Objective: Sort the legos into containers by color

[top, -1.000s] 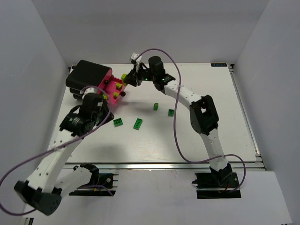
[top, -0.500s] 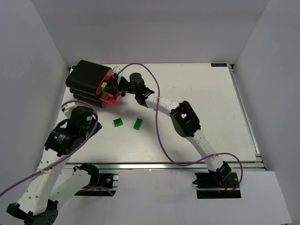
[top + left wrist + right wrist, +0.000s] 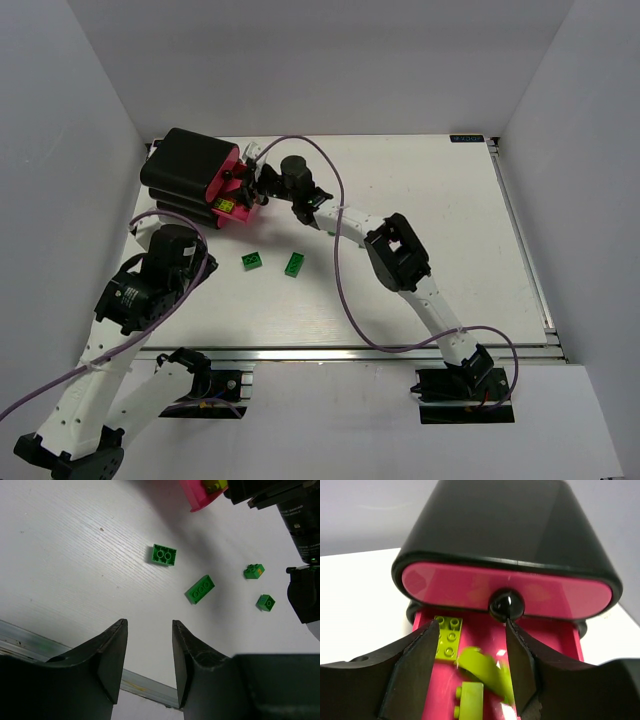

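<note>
Right claw (image 3: pixel 470 652) gapes above the open drawer (image 3: pixel 555 630), a blurred lime brick (image 3: pixel 482 667) apparently dropping in and liable to bounce out; left claw (image 3: pixel 148 630), also open, hovers near green bricks (image 3: pixel 164 555) on the counter (image 3: pixel 60 555).

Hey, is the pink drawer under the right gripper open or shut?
Open. The lower pink drawer is pulled out past the shut top drawer, with yellow-green legos lying inside.
</note>
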